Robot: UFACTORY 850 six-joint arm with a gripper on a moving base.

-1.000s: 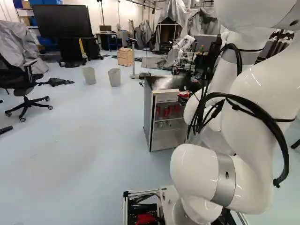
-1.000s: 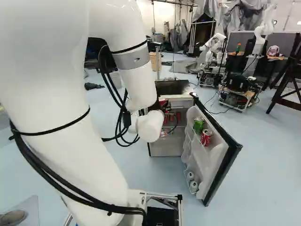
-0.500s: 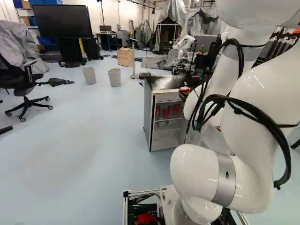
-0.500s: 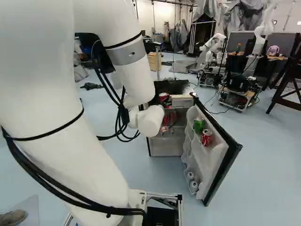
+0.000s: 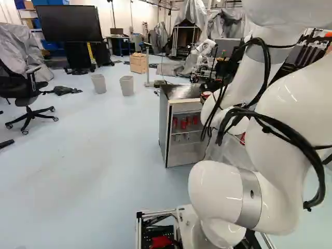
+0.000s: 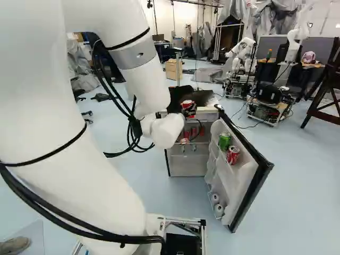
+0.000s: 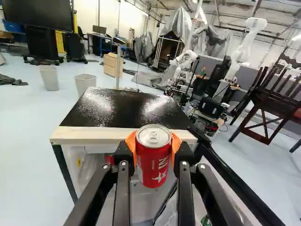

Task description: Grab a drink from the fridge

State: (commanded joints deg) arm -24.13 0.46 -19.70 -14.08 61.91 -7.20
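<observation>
You see glossy black flat fridge top (image 7: 124, 109), smooth shiny red cylindrical metal can (image 7: 153, 160), matt pale boxy wooden cabinet (image 7: 111, 65).

A red drink can (image 7: 153, 162) with a silver lid and white markings stands upright, pressed between both pads of the end effector (image 6: 188, 108). The dark-topped fridge (image 5: 162, 127) stands upright, its door (image 6: 241, 178) open. Red cans (image 5: 183, 124) sit inside; a green can (image 6: 224, 141) and another red can (image 6: 232, 155) sit in the door.
</observation>
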